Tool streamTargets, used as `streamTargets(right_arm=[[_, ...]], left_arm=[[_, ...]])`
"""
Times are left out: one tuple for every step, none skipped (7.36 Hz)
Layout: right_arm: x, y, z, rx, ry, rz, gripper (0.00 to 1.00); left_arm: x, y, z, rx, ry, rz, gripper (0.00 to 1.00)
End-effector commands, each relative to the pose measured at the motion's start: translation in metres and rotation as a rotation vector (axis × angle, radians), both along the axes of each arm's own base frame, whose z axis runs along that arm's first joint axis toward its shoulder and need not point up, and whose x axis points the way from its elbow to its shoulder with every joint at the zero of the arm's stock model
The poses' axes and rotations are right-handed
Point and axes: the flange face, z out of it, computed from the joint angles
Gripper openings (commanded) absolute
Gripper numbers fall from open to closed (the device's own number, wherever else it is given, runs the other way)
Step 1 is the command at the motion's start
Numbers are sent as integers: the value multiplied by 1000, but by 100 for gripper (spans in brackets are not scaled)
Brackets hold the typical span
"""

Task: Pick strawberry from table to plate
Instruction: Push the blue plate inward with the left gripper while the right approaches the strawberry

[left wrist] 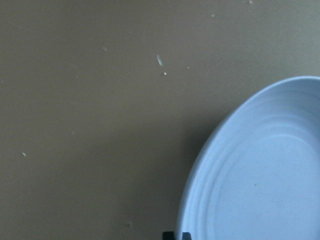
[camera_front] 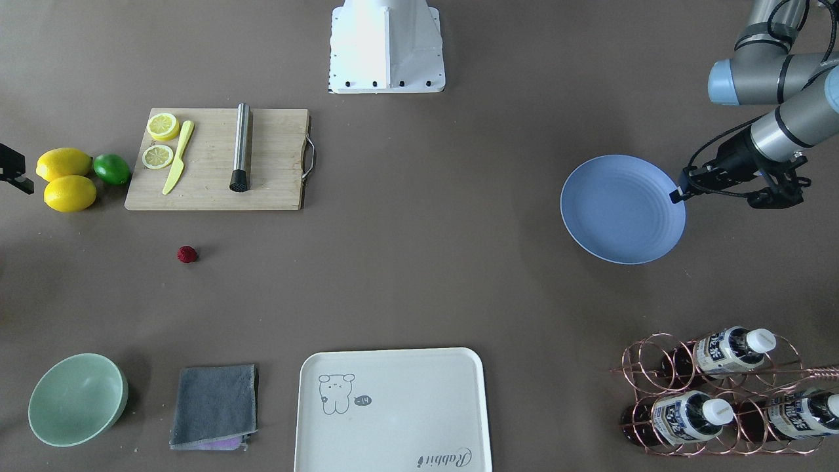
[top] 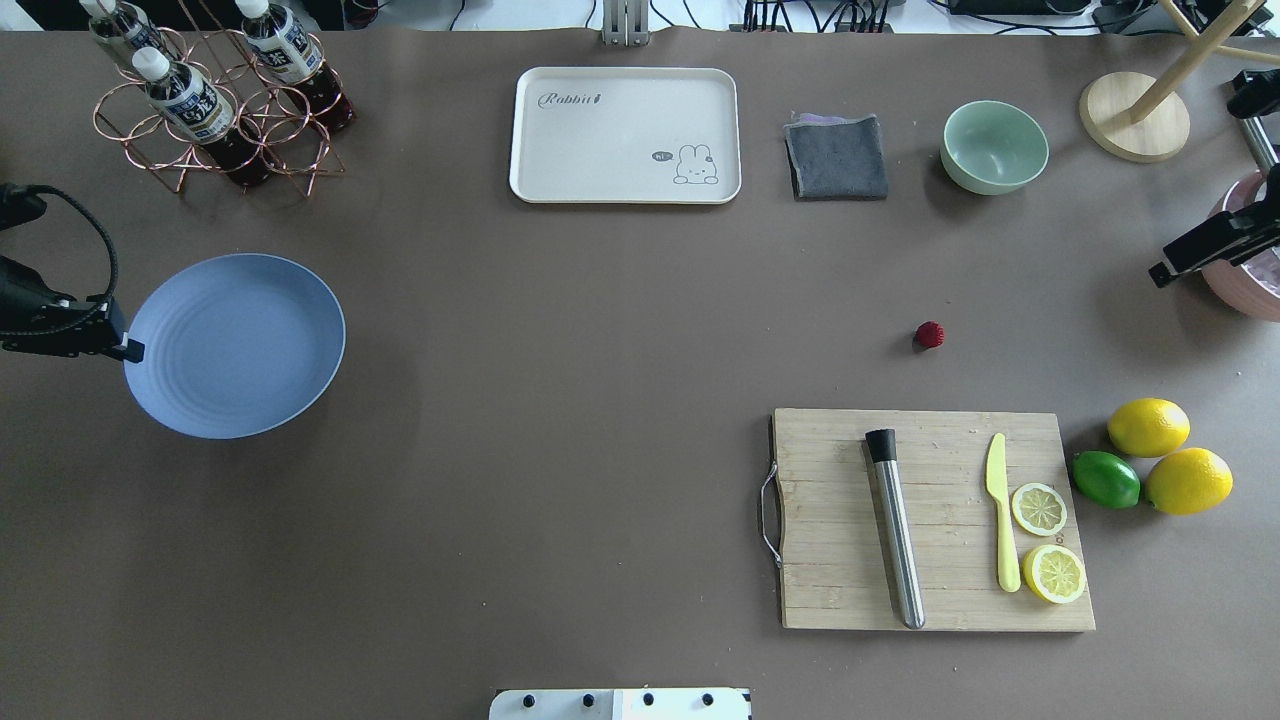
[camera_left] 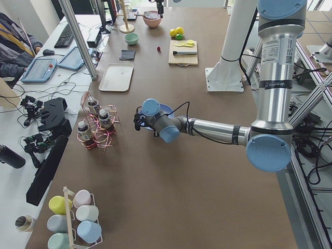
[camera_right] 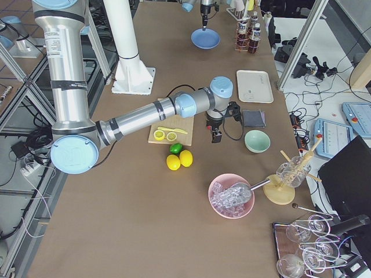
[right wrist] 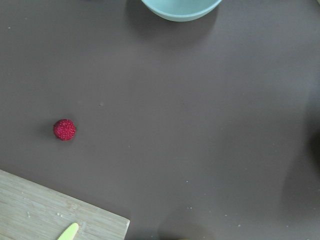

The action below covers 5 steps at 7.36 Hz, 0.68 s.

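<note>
The strawberry (top: 930,335) is a small dark-red bumpy berry lying alone on the grey-brown table (top: 600,400), just beyond the cutting board; the right wrist view shows the strawberry (right wrist: 64,129) at its left. The round light-blue plate (top: 235,345) is held in the air by my left gripper, with nothing on it, on the robot's left side. My left gripper (top: 130,351) hovers at the plate's outer rim, its fingertips (left wrist: 177,235) close together, closed on the rim and holding the plate. My right gripper (top: 1158,273) hangs above the table well to the right of the strawberry, is wide open and holds nothing.
A wooden cutting board (top: 935,520) carries a steel muddler, a yellow knife and two lemon slices. Two lemons (top: 1170,455) and a lime lie beside it. A mint bowl (top: 994,147), grey cloth (top: 837,157), cream tray (top: 625,135) and bottle rack (top: 215,100) line the far edge.
</note>
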Motion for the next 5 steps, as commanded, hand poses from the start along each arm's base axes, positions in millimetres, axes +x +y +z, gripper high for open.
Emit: streamTargets(right_arm=[[-66,-12,-31,-13,15,-16,99],[-96,-19,-29,-10,9,-5,99],[-137,-16,-18,4,-12,56,99],[-180,-8,-5,-6,-38,86,98],[-212,-8,-2,-9,-25,108,96]], left_arm=[[46,12,-68,-69,50,-51,0],[81,17,-101,-91,74,-60,0],[108,19,-127,-106,93,-72,0],[134,18,-152,-120,92,-89,0],[165,15,-184,-126,70,-117,0]])
